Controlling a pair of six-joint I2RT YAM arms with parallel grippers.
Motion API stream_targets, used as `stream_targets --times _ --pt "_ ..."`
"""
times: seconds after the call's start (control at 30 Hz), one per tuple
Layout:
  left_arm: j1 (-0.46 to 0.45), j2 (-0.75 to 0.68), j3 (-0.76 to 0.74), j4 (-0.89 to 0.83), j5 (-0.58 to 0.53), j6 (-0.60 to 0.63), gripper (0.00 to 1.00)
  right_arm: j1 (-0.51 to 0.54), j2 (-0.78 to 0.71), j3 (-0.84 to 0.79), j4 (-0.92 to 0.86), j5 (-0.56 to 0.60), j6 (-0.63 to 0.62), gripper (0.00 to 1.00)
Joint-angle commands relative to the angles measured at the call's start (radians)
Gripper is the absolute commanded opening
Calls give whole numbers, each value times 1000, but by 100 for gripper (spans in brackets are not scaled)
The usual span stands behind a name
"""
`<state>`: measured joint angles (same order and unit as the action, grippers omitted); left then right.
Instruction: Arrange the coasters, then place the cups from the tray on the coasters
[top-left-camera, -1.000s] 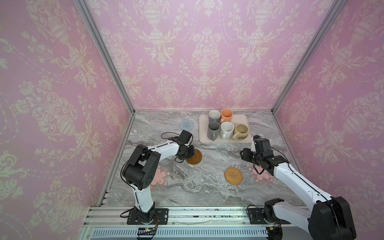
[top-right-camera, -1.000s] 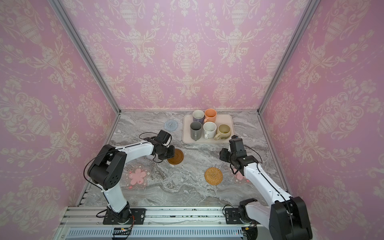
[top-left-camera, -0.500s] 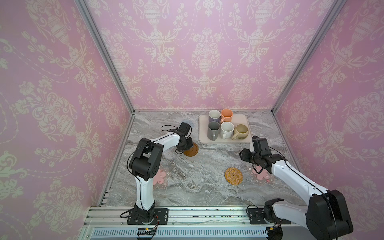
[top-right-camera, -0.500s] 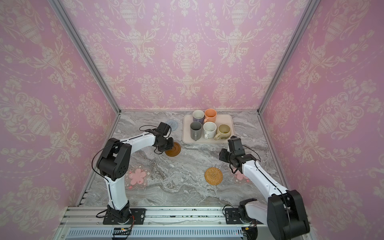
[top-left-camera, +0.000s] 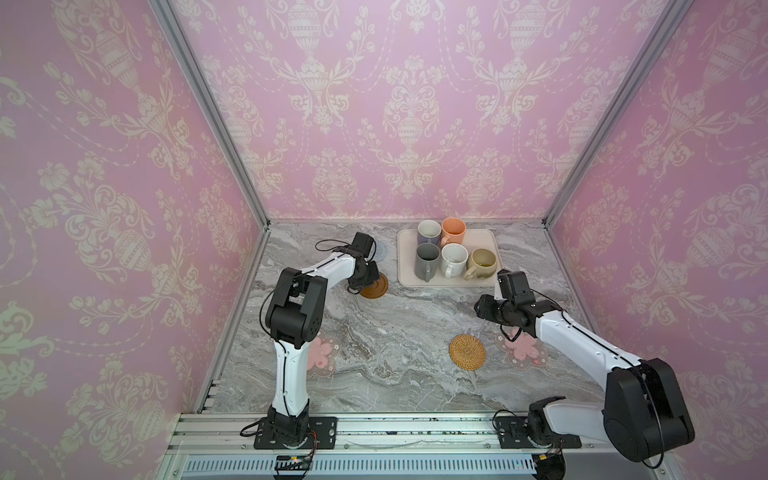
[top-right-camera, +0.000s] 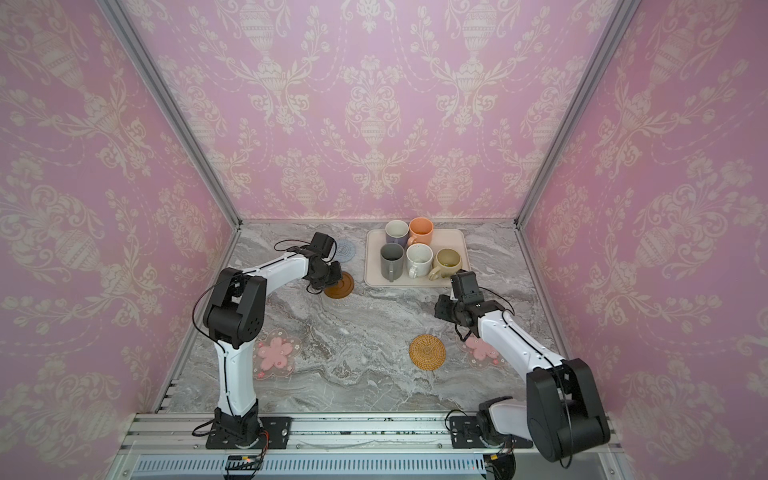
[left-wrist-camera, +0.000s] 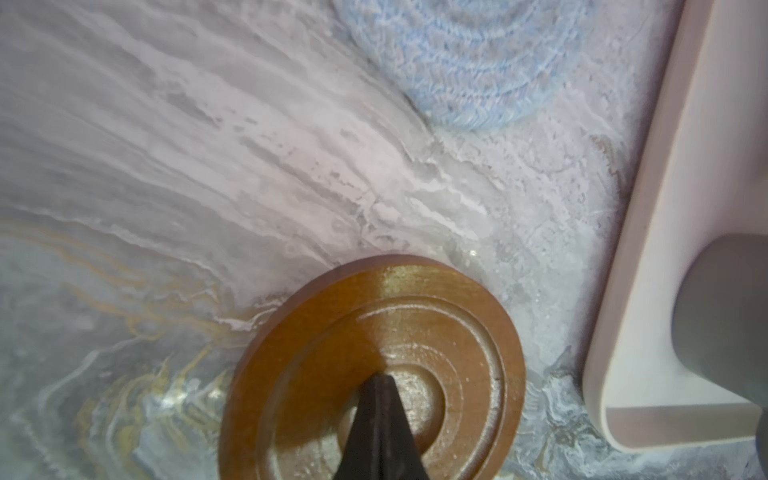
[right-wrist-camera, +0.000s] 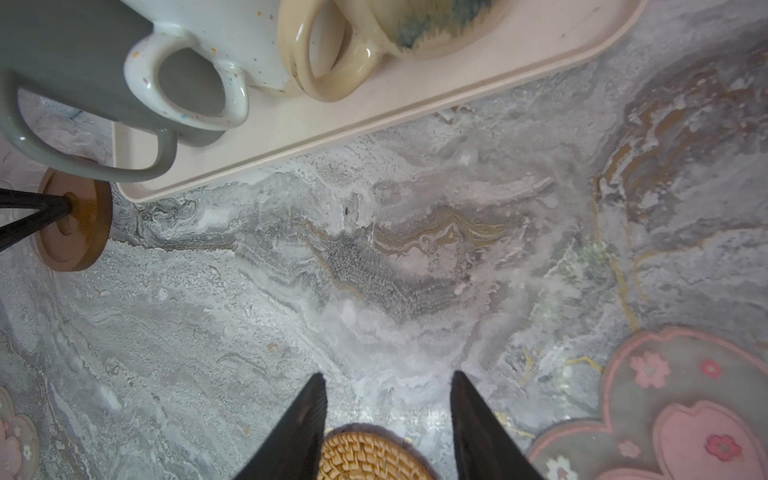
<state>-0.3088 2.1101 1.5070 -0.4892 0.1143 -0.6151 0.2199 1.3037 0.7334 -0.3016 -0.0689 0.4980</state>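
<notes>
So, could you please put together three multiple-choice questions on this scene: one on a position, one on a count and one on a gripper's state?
1. Where does the brown disc coaster lie relative to the tray?
A. On it.
B. On the table, just off its near left corner.
C. Behind it, against the wall.

2. How many cups stand on the tray?
A. Three.
B. Four.
C. Five.

3. How is the right gripper?
A. Open, holding nothing.
B. Shut on a cup handle.
C. Shut on a coaster.

Answers:
1 B, both top views show it on the marble beside that corner.
2 C, five can be counted in both top views.
3 A, its wrist view shows the jaws apart with nothing in their grip.
</notes>
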Motion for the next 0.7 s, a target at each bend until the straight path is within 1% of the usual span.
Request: stream_targets --times 0.0,0.47,0.67 --pt "19 110 4 -74 -77 13 0 10 18 36 -1 -13 2 50" --pt "38 175 96 -106 -102 5 0 23 43 58 -11 -16 -1 50" --pt "37 165 91 -101 -94 2 0 27 45 57 -11 -14 0 50"
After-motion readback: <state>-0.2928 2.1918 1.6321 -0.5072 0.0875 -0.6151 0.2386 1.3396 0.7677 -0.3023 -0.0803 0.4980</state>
